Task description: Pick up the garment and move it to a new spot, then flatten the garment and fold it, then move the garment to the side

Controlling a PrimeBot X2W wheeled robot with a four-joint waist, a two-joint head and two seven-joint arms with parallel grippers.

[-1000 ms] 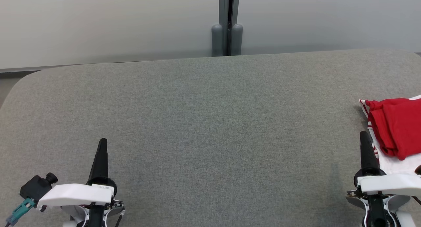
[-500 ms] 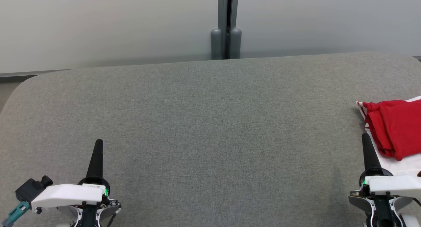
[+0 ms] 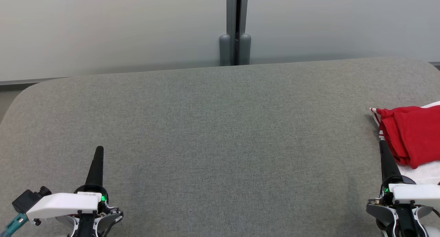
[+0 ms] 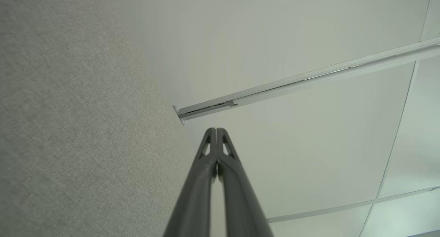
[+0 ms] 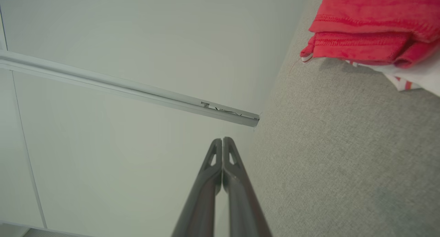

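Note:
The garment [image 3: 410, 135], red with a white striped-trim part under it, lies folded at the table's far right edge, cut off by the head view's border. The same garment [image 5: 371, 34] sits at the upper right of the right wrist view. My right gripper [image 3: 383, 145] is shut and empty, its tip just left of the garment's near corner. In its own wrist view the right gripper [image 5: 222, 139] shows both fingers pressed together. My left gripper [image 3: 99, 149] stands shut and empty at the lower left, far from the garment; the left gripper [image 4: 216, 130] has its fingers touching too.
A grey fabric-covered table [image 3: 220, 134] with rounded corners spans the head view. Behind it stands a pale wall with a grey vertical post [image 3: 235, 27]. A black and teal connector [image 3: 20, 209] hangs off my left wrist.
The head camera has tilted, so the table and garment sit lower in the picture. Both grippers have drawn back slightly toward the bottom edge and stay shut.

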